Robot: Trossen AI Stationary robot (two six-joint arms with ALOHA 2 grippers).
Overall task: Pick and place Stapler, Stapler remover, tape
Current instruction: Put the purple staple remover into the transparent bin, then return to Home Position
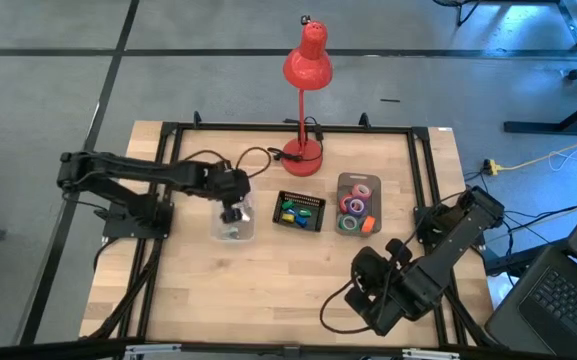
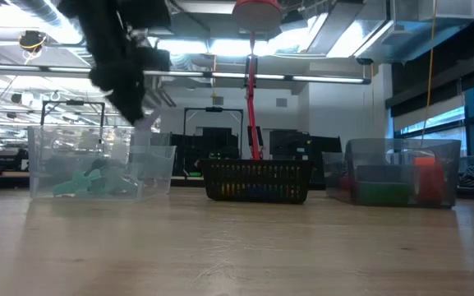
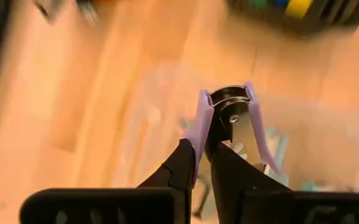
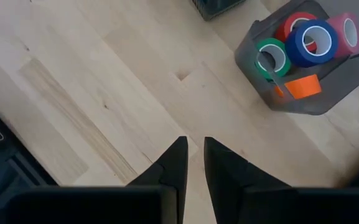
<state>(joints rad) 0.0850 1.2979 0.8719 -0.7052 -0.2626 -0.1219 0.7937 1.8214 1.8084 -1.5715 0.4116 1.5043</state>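
Lilac-handled stapler remover [image 3: 232,121] (steel jaws) clenched in left gripper [image 3: 203,163] above clear bin [image 1: 234,222].

Left gripper [image 3: 203,163] jaws clamped; right gripper [image 4: 195,163] seemingly slightly parted.

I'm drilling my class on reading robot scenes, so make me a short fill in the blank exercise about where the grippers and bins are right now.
1. The left gripper is shut on a ____ staple remover.
2. It hangs over the clear bin to the ____ of the black basket in the high view.
3. The tape rolls sit in a bin beside a red ____.
4. The right gripper holds ____.

Missing words: purple; left; lamp; nothing
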